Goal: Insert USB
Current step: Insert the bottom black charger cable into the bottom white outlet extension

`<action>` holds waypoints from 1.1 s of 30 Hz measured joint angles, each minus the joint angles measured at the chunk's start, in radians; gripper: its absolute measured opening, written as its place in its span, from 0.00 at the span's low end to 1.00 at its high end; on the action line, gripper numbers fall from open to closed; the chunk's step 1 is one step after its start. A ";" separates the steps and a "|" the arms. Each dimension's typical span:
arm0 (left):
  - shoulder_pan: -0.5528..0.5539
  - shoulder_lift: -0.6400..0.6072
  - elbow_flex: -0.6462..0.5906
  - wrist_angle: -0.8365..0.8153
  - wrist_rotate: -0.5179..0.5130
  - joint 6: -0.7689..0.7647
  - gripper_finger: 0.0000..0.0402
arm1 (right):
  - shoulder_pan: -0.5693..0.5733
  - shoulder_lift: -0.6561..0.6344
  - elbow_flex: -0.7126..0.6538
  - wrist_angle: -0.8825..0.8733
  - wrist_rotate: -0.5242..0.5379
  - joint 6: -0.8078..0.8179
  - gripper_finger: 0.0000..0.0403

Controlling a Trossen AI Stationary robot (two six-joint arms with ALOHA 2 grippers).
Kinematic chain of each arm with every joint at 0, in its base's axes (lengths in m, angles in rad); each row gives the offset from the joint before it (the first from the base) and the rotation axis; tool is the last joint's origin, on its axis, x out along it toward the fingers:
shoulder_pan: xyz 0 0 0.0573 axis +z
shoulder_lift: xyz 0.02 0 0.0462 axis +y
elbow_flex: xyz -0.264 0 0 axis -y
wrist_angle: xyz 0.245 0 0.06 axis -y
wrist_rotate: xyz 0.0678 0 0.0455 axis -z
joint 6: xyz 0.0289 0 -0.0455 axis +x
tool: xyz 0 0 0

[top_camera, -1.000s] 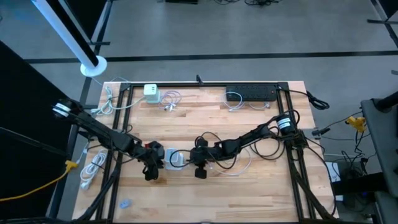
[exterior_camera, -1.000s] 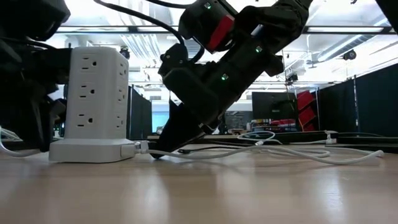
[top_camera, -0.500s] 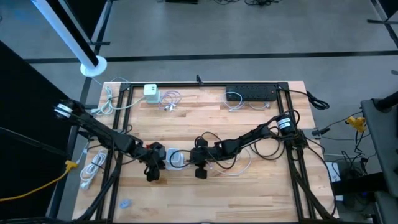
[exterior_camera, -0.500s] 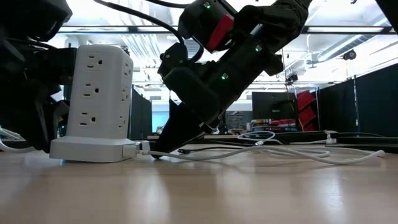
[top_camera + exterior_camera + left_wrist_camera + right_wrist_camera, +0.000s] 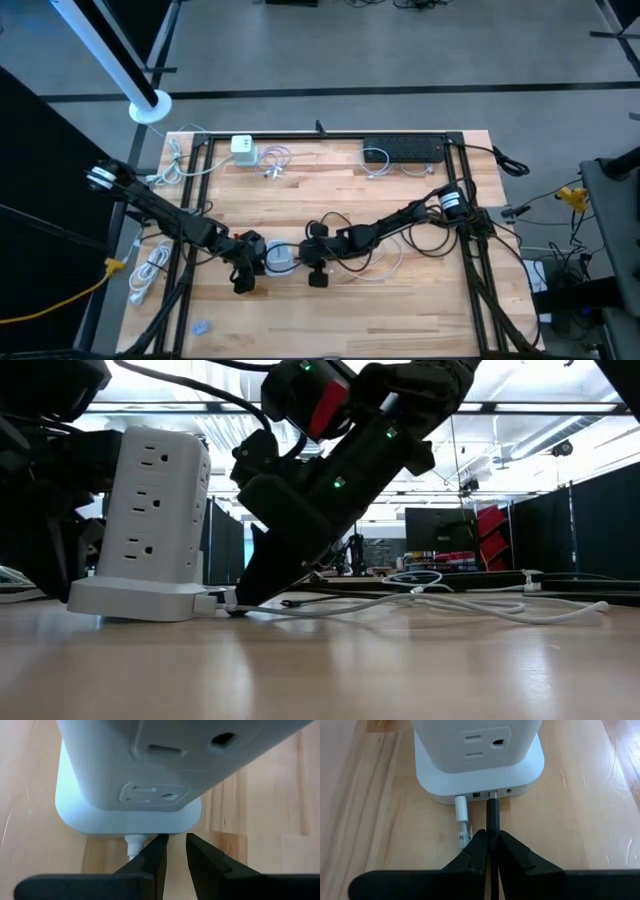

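The black USB plug is clamped in the right pincer, its tip at a port in the base of the white tower power strip. It is judged light, stiff and best held by its body. The left pincer, nearly closed on nothing, sits at the strip's far side.
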State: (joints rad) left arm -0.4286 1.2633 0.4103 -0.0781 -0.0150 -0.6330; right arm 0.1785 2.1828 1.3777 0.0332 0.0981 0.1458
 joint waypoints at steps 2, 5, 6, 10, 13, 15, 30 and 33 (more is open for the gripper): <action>0.000 0.000 0.000 -0.004 -0.001 0.013 0.16 | 0.000 -0.001 0.000 0.002 0.000 -0.017 0.04; 0.001 0.000 -0.005 -0.021 -0.012 0.053 0.16 | -0.001 -0.001 -0.002 0.009 0.001 -0.043 0.04; 0.002 0.000 -0.010 -0.028 -0.022 0.072 0.16 | -0.001 -0.001 -0.004 0.013 0.002 -0.050 0.04; 0.003 0.002 -0.045 -0.023 -0.034 0.161 0.14 | -0.006 0.003 -0.005 0.033 0.001 -0.094 0.04; 0.003 0.000 -0.075 0.003 -0.033 0.209 0.13 | -0.011 0.014 -0.006 0.060 0.000 -0.098 0.04; 0.003 -0.001 -0.087 0.012 -0.032 0.222 0.11 | -0.013 0.020 -0.006 0.070 -0.001 -0.074 0.04; 0.002 0.000 -0.093 0.029 -0.039 0.340 0.07 | -0.014 0.043 -0.006 0.129 0.011 -0.180 0.04; 0.002 0.000 -0.093 0.029 -0.039 0.382 0.07 | -0.015 0.040 -0.006 0.129 0.010 -0.212 0.04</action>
State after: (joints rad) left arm -0.4267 1.2632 0.3168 -0.0494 -0.0536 -0.2512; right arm 0.1638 2.2223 1.3715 0.1621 0.1078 -0.0666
